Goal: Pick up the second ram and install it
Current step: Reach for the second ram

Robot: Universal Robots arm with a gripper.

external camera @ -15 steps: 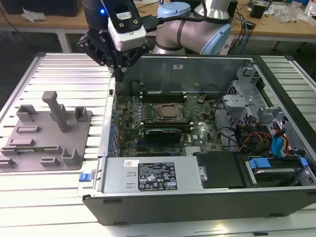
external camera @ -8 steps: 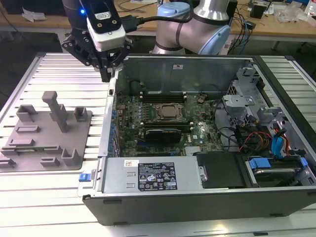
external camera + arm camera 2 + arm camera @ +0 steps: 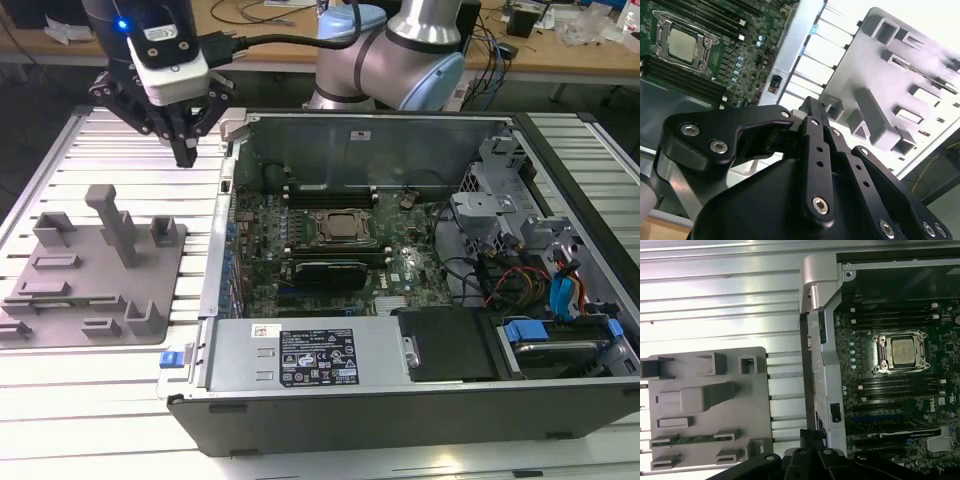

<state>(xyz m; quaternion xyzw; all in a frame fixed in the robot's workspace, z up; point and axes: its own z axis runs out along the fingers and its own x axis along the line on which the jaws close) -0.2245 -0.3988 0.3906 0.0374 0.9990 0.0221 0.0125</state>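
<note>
1. My hand [image 3: 186,155] has its fingers drawn together on nothing. The tips meet in a point in the exterior view, and the second wrist view shows them just as narrow.
2. The second ram [image 3: 692,438] stands on its long edge in the grey fixture [image 3: 95,280] on the table [image 3: 60,400]. It is cradled between two small holders along the fixture edge that faces away from my fingertips. It is well apart from me and untouched.
3. I judge the step in hand to be the reach for that stick, with nothing of the pickup begun.
4. To do it well, I should line my fingers up across the stick's narrow width, near its middle, so it hangs level once lifted.
5. My fingers would have to part before I come down. Closed like this, they would only strike the board.
6. I should grip the upper edge rather than the chips. I should also draw it straight up out of its holders, because a tilted pull could jam it there.
7. The upright post on the fixture stands between me and the stick, so I would want to keep clear of it.
8. As for pose, I point straight down over bare table slats, just off the fixture's far corner. The corner of the open computer case [image 3: 400,420] is on the exterior view's right.
9. My arm reaches in from behind the case. The motherboard [image 3: 405,268] and its memory slots [image 3: 890,386] lie off to the side.
</note>
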